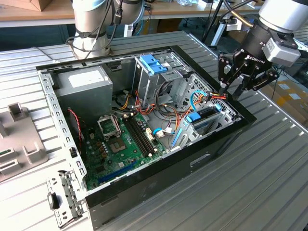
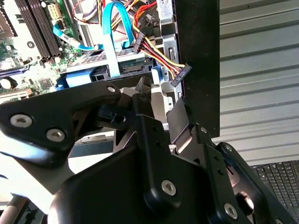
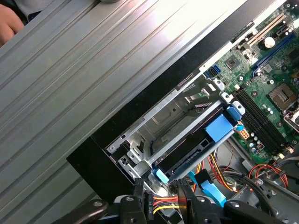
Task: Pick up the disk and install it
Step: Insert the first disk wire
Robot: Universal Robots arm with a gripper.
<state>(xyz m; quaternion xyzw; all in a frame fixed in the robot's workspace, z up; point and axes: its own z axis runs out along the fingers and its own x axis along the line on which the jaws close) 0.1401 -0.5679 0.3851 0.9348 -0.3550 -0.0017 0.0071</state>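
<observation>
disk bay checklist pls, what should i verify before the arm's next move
1. Disk lies in the bay: ok.
2. Disk fully seated: cannot tell.
3. Tool is over the case corner beside the bay, not touching the disk: ok.
4. Tool's grip state: part open.
5. Power cable is clear of the tool: not ok, it hangs close by at the case wall and could snag.
6. Hand is away from the case: ok, it is at the near side of the table.
</observation>
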